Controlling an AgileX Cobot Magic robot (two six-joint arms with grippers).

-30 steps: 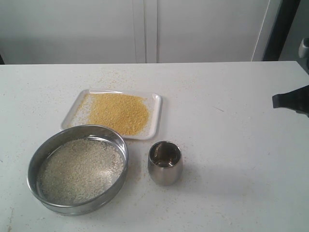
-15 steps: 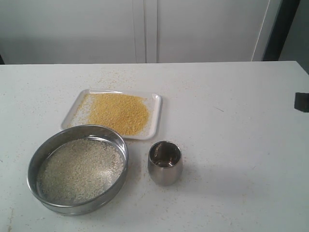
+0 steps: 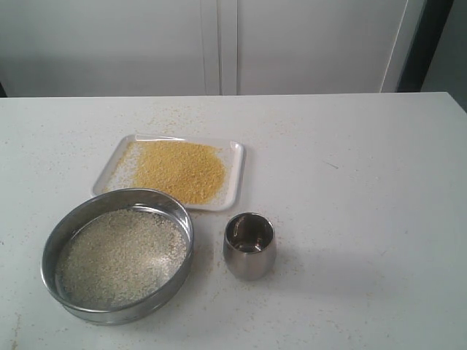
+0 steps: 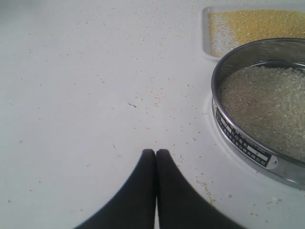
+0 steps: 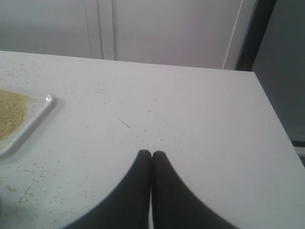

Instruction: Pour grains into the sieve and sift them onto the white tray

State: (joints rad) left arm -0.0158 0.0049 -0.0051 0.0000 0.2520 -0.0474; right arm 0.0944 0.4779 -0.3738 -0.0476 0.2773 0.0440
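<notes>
The sieve [image 3: 174,211] stands on the table at the front left, with whitish grains [image 3: 120,255] lying on its mesh. Just behind it lies the white tray [image 3: 235,164], holding a golden-yellow heap of grains [image 3: 181,169]. Neither arm appears in the exterior view. My left gripper [image 4: 156,151] is shut and empty over bare table, with the sieve [image 4: 240,138] and the tray [image 4: 206,33] off to one side. My right gripper [image 5: 151,153] is shut and empty above the table, well apart from the tray corner [image 5: 46,101].
A small rounded steel cup [image 3: 249,245] stands upright right of the sieve, in front of the tray. Loose grains are scattered over the white table [image 3: 365,182]. A pale wall with panel seams rises behind the table's far edge.
My right gripper, seen at the right edge of the exterior view a second ago, has drawn out of that view to the right. The sieve, tray and cup have not moved.
</notes>
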